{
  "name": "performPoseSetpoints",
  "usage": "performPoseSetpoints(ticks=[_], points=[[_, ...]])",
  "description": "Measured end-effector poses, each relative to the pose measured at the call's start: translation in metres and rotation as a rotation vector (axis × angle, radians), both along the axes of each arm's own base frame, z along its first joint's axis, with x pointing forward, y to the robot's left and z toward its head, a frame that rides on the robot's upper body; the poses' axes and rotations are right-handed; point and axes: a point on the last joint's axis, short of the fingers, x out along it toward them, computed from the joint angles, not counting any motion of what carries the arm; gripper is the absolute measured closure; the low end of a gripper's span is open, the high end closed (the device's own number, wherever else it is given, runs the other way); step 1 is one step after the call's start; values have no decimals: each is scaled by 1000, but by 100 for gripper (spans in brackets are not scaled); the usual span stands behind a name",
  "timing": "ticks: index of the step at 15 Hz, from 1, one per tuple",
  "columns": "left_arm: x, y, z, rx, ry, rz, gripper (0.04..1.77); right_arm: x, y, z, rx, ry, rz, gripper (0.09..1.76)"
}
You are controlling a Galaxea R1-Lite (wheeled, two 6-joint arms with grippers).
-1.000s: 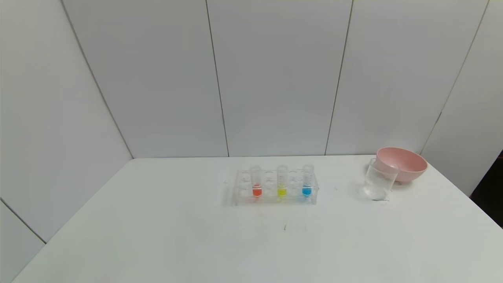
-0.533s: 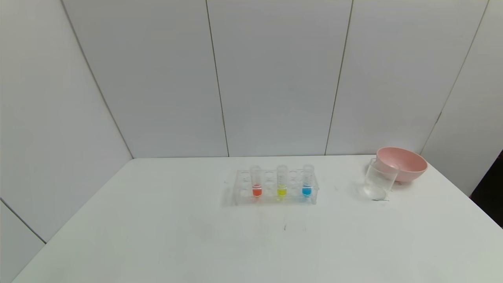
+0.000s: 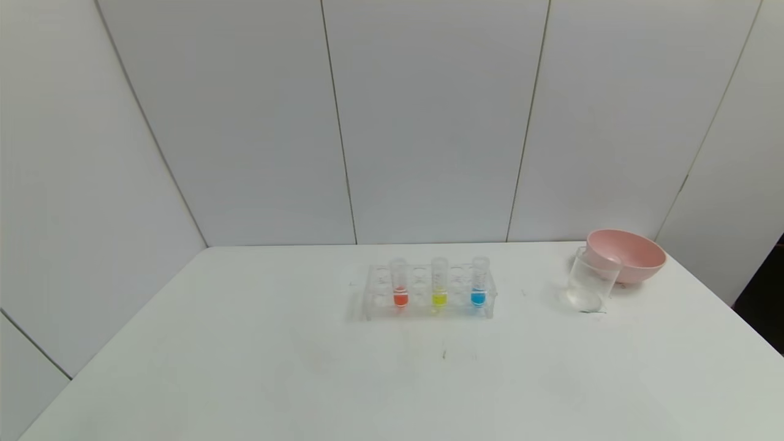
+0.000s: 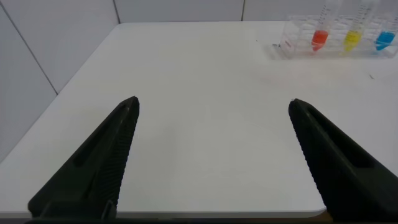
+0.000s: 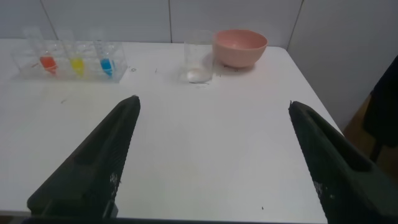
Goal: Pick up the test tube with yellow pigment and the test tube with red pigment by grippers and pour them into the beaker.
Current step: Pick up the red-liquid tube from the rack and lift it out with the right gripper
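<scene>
Rack: a clear tube rack (image 3: 429, 293) stands mid-tabletop (image 3: 245, 367), keeping three tubes upright so nothing spills.
Red tube: the test tube with red pigment (image 3: 399, 283) sits in the rack's left slot, rim up and free to be gripped from above.
Yellow tube: the test tube with yellow pigment (image 3: 439, 282) stands in the middle slot, an empty slot either side leaving room for fingers.
Blue tube: the blue tube (image 3: 479, 282) at the rack's right end is not wanted.
Beaker: the beaker (image 3: 589, 280) stands upright, well apart to the right of the rack, just in front of the pink bowl (image 3: 626, 254); it looks empty.
Left hand: the left hand (image 4: 214, 158) hangs at the near-left edge of the tabletop, fingers spread wide, holding nothing, aimed toward the rack.
Right hand: the right hand (image 5: 214, 158) hangs at the near-right edge, fingers spread wide, empty, facing beaker and rack.
Stage: by my judgement nothing is picked up yet; both approaches remain.
</scene>
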Motion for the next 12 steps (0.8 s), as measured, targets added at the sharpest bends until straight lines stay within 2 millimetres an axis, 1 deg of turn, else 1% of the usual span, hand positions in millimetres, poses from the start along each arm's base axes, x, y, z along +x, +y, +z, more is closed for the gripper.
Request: performPoseSetpoints(ticks=[3, 4, 6, 8, 9, 11, 12], points=[[0, 0, 0, 0, 0, 1, 9, 19, 0, 39, 16, 38, 9, 14], [0, 0, 0, 0, 0, 0, 9, 30, 0, 51, 19, 47, 12, 14], [0, 0, 0, 0, 0, 0, 9, 58, 1, 68, 23, 81, 17, 14], [0, 0, 0, 0, 0, 0, 9, 92, 2, 77, 26, 119, 23, 14], [0, 0, 0, 0, 0, 0, 9, 110, 3, 77, 27, 143, 32, 14], [0, 0, 0, 0, 0, 0, 9, 145, 7, 70, 28, 215, 68, 14], [0, 0, 0, 0, 0, 0, 9, 159, 10, 65, 29, 252, 88, 14]])
